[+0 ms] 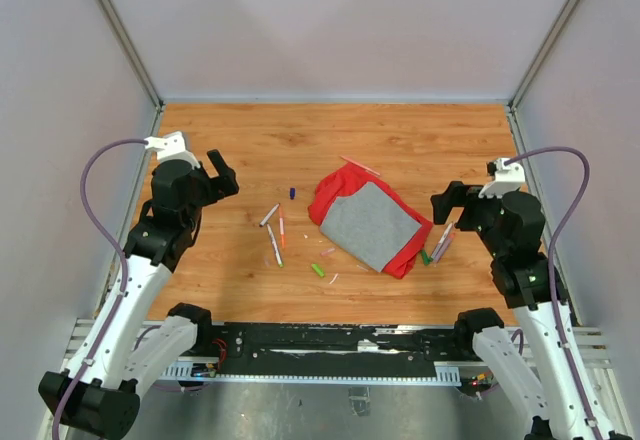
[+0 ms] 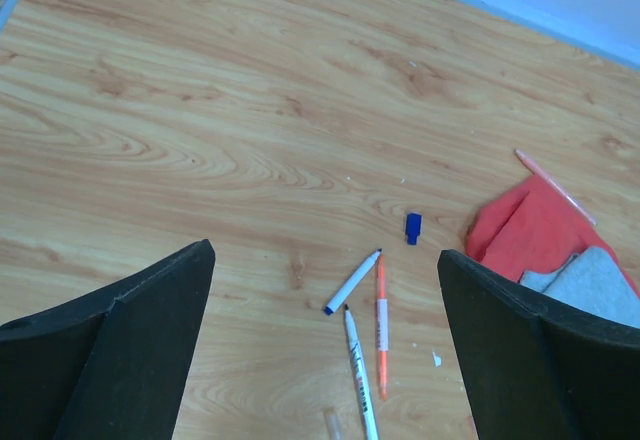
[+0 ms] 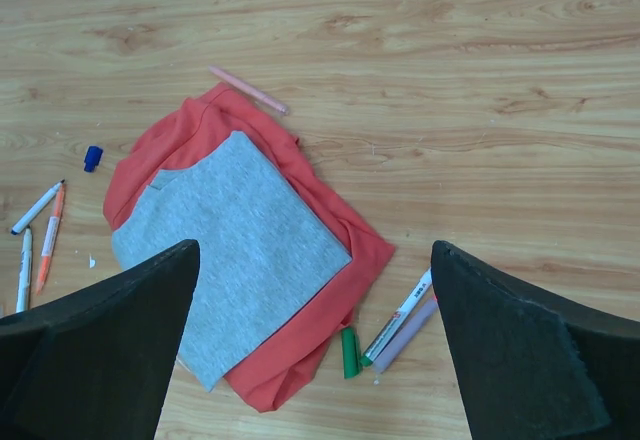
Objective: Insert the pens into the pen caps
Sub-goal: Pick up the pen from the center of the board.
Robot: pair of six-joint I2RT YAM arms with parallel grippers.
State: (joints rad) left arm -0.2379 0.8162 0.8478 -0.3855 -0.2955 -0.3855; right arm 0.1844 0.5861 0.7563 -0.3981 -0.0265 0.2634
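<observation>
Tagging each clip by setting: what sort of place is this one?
Probably a robot lab test cell: plain pale walls and metal frame posts box in a wood-grain table, and the left arm and right arm are bolted to a rail at its near edge.

Both poised aloft, jaws spread wide
The left gripper (image 1: 222, 172) hangs well left of the cloth (image 1: 372, 222), the right gripper (image 1: 448, 203) near its right edge; both empty, tilted downward.

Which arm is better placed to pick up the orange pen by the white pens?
Left. The orange pen lies just ahead of the open left tool; the cloth separates it from the right tool.
</observation>
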